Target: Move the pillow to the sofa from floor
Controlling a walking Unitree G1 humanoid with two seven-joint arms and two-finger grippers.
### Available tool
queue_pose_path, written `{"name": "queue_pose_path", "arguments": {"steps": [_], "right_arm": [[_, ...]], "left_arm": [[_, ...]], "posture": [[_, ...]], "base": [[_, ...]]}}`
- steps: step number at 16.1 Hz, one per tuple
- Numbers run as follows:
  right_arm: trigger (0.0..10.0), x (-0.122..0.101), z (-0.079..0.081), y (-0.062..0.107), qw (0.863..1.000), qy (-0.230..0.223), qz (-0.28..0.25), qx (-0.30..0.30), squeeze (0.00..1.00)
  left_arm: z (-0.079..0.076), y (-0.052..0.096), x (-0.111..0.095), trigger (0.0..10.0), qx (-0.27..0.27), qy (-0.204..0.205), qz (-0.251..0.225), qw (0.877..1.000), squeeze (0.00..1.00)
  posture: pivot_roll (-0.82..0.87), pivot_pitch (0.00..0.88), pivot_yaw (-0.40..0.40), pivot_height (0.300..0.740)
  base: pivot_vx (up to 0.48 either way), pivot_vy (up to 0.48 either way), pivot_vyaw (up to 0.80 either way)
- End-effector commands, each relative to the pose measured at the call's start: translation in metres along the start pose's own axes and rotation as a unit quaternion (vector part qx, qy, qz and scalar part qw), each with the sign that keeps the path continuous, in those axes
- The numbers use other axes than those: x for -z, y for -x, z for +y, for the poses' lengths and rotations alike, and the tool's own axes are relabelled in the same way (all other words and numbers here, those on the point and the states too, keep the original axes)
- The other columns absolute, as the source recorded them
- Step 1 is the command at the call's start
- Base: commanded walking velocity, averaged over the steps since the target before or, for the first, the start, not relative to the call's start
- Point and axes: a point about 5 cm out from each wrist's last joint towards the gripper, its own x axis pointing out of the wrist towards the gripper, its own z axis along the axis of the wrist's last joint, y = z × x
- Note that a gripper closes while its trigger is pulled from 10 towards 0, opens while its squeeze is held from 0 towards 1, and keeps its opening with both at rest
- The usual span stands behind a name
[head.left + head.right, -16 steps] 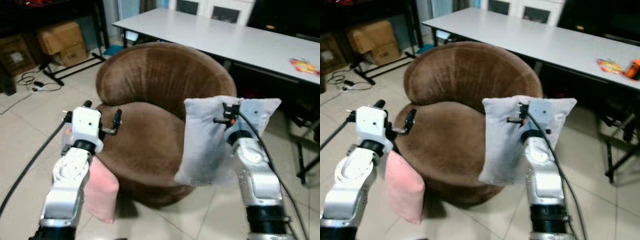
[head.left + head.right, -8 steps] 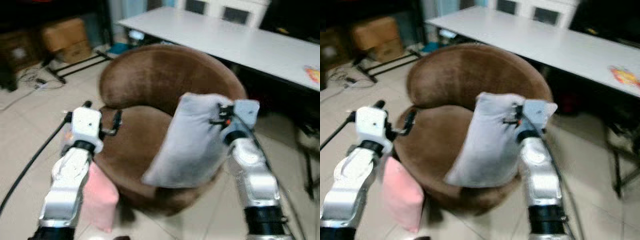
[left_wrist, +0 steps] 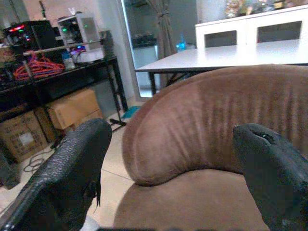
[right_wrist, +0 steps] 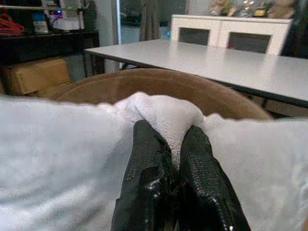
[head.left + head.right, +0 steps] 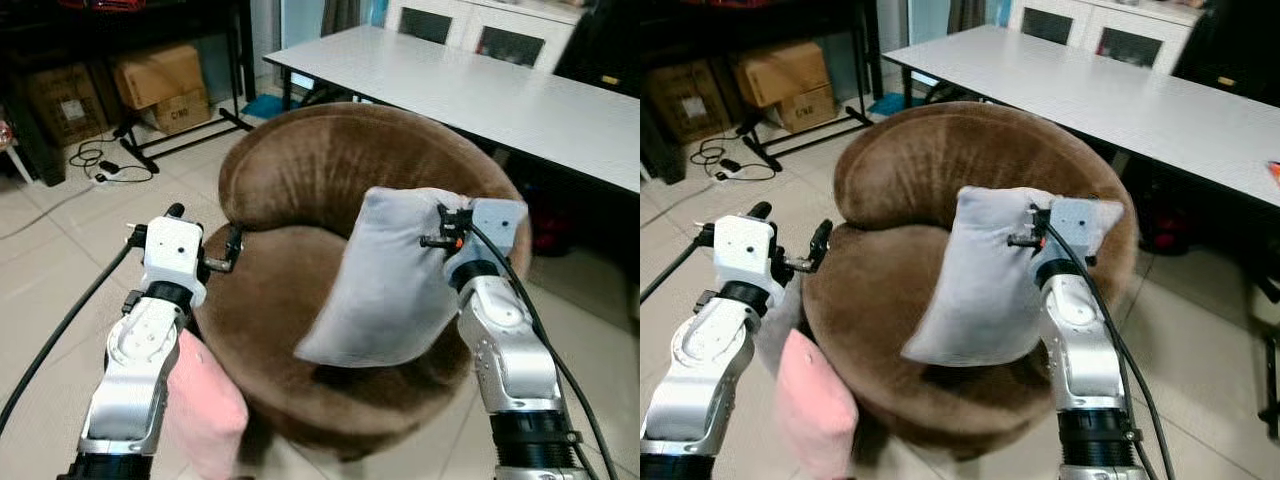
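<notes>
A light grey pillow (image 5: 385,280) hangs tilted over the seat of the round brown sofa chair (image 5: 300,300). My right gripper (image 4: 168,149) is shut on a pinched fold of the grey pillow's (image 4: 62,144) upper edge, just above the chair's right side. Raised at the chair's left stands my left gripper (image 5: 205,232), open, its black fingers (image 3: 72,168) pointing at the curved backrest (image 3: 216,120). A pink pillow (image 5: 205,405) leans against the chair's front left, under my left arm.
Behind the chair runs a long white table (image 5: 480,85). Cardboard boxes (image 5: 160,85) sit under a black rack at the back left, with cables (image 5: 100,165) on the tiled floor. A black cable (image 5: 60,330) trails from my left arm.
The camera has drawn closer to the chair. My right gripper has carried the grey pillow from beside the chair's right edge to over the seat. The left arm has moved too.
</notes>
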Motion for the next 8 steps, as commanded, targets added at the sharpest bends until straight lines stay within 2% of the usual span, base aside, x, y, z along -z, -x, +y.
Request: {"name": "queue_pose_path", "arguments": {"steps": [1, 7, 8], "right_arm": [[10.0, -0.0135, 0.0021, -0.0021, 1.0, 0.003, -0.03, -0.005, 0.0], [10.0, -0.0127, 0.0008, -0.0017, 1.0, 0.001, -0.028, -0.001, 0.0], [10.0, -0.0127, 0.0008, -0.0017, 1.0, 0.001, -0.028, -0.001, 0.0]], "left_arm": [[-0.0002, -0.0009, -0.0027, 10.0, 0.002, 0.002, -0.005, 1.0, 0.0], [-0.0009, -0.0011, -0.0026, 10.0, 0.003, 0.001, -0.005, 1.0, 0.0], [-0.0018, -0.0014, -0.0029, 10.0, 0.006, 0.003, -0.007, 1.0, 0.0]], "posture": [[-0.01, 0.0, -0.054, 0.74], [-0.01, 0.0, -0.054, 0.74], [-0.01, 0.0, -0.053, 0.74]], "base": [[0.364, 0.0, 0.0], [0.349, 0.0, 0.0], [0.0, 0.0, 0.0]]}}
